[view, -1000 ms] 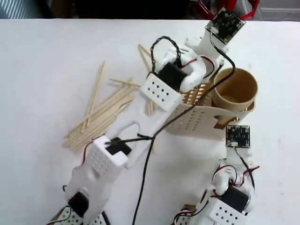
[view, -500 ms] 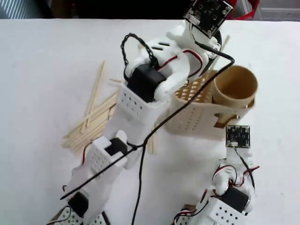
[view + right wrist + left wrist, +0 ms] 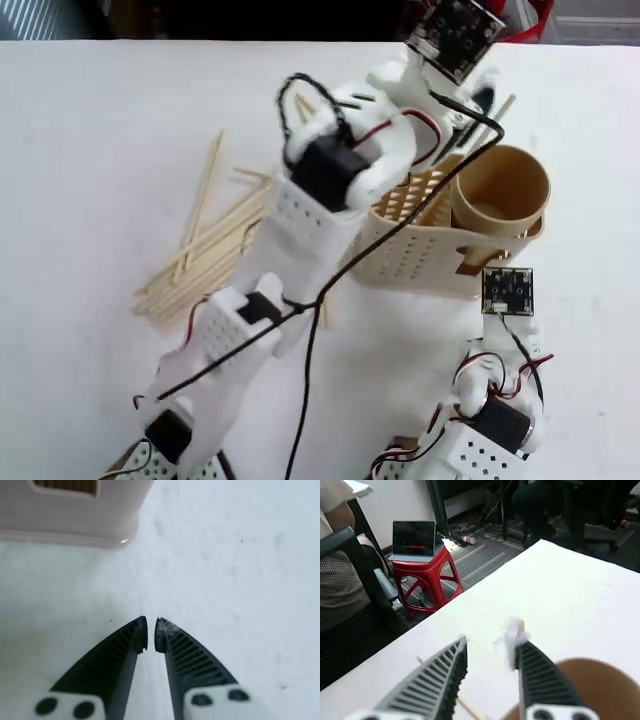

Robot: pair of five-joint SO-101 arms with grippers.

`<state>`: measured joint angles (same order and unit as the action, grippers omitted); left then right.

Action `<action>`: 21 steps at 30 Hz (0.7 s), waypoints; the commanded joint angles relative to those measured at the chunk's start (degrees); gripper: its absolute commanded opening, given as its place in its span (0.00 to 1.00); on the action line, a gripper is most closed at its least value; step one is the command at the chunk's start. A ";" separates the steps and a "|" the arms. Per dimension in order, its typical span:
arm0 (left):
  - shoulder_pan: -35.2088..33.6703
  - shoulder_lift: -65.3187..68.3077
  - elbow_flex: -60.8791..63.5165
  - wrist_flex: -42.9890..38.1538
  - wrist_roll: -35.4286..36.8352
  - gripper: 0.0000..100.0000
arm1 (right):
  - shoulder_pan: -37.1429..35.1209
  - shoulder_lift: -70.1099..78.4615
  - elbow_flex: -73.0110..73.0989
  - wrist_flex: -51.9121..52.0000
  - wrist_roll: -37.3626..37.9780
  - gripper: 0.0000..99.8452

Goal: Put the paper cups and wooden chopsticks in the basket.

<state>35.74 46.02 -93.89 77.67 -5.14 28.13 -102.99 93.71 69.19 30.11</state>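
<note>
Plainly, left tool (image 3: 490, 642) agape, empty.

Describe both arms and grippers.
The left arm and right arm are white perforated shells with black motors, red wires and black camera boards. A black cable runs along the left arm. The left gripper and right gripper are black and ribbed.

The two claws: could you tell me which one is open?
The left claw, near the paper cup, is open, with a wide gap; the right claw, beside the basket, is shut tip to tip.
</note>
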 commanded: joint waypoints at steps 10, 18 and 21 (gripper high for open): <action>2.77 7.87 -1.58 -8.00 0.35 0.19 | 0.04 -0.31 -2.20 0.40 0.00 0.04; 3.65 8.57 -0.62 -9.58 0.18 0.19 | 0.04 -0.31 -2.20 0.40 0.00 0.04; 3.12 10.51 0.88 -11.78 0.18 0.18 | 0.04 -0.31 -2.11 0.48 0.00 0.04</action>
<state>38.81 55.52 -93.71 69.23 -5.23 28.13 -102.99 93.71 69.19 30.11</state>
